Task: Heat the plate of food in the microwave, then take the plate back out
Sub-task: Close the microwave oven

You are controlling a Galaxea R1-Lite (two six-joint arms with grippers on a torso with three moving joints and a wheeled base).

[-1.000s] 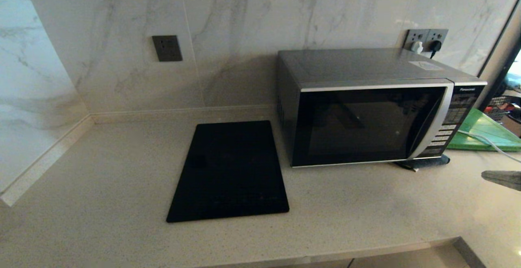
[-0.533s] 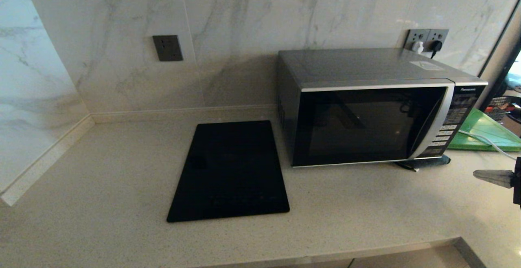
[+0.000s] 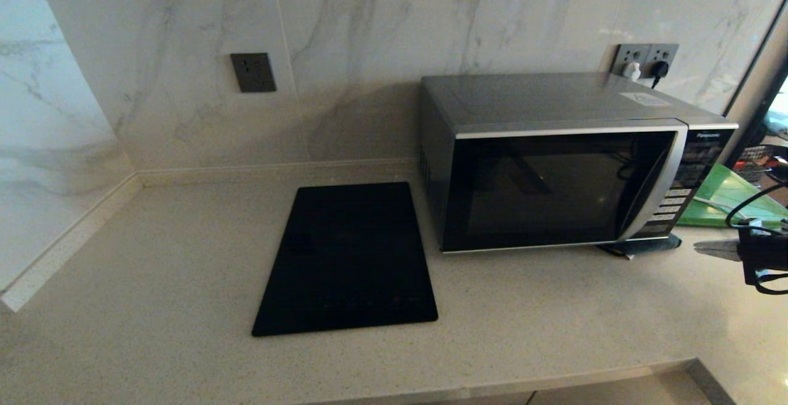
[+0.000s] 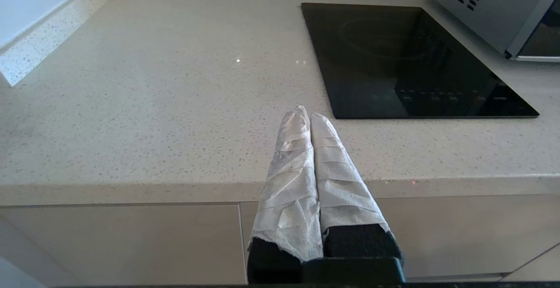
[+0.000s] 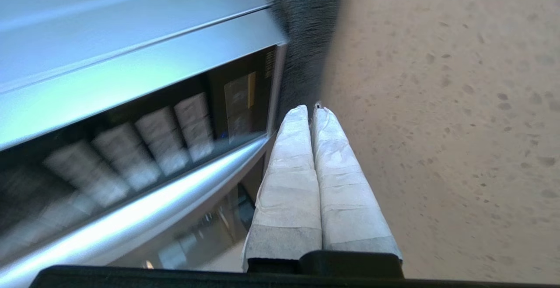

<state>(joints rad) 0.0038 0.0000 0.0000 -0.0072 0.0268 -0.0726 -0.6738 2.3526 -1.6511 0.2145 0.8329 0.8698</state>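
Marble wall tiles (image 3: 381, 42) are seen behind a pale speckled counter (image 3: 160, 269) that fills a corner of the kitchen. One microwave (image 3: 554, 165) is placed at the back right of the counter, with its dark glass door closed, one curved silver handle strip and one button panel at its right side. One flat black slab (image 3: 348, 257) is laid just beside the microwave, at its left, and the two are not touching. One green board (image 3: 732, 199) is seen at the right of the microwave, partly hidden by it, and one white cable is laid across the board. Something dark and flat is seen under the front right corner of the microwave. Two groups of sockets are fixed on the wall: one dark plate (image 3: 253, 72) at the left, and one double plate (image 3: 645, 59) above the microwave with one white plug and one black plug in it. The plate of food is not visible in any view; whether it is behind the dark glass cannot be told. The right gripper (image 3: 717, 248) is held at the right edge of the head view, near the lower right corner of the microwave and above the counter, with its two wrapped fingers (image 5: 295, 156) pressed together and nothing between them. The left gripper (image 4: 309, 117) is held low before the counter edge, well apart from the slab, its two fingers also pressed together and empty.
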